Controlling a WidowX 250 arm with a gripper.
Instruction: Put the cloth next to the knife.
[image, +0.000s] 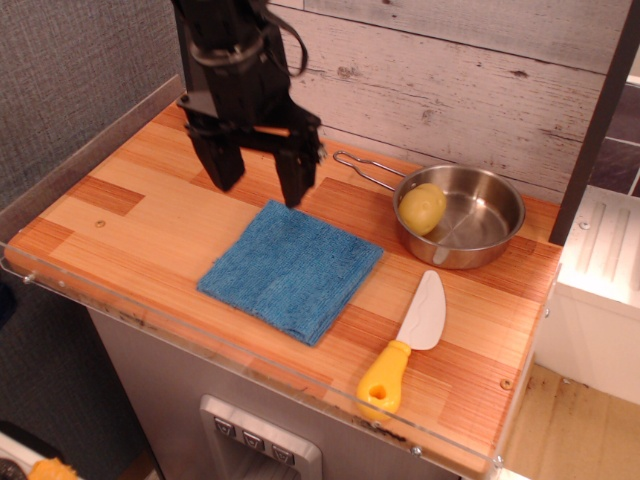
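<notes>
Gripper (258, 180) hangs wide open and empty above the cloth's (291, 268) back corner; cloth already lies near the knife (408, 342), so lift clear without snagging.

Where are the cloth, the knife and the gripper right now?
cloth (291, 271), main camera view, middle of the blue towel.
knife (406, 343), main camera view, where white blade meets yellow handle.
gripper (258, 180), main camera view, midway between the open fingertips, above the cloth's far edge.
</notes>
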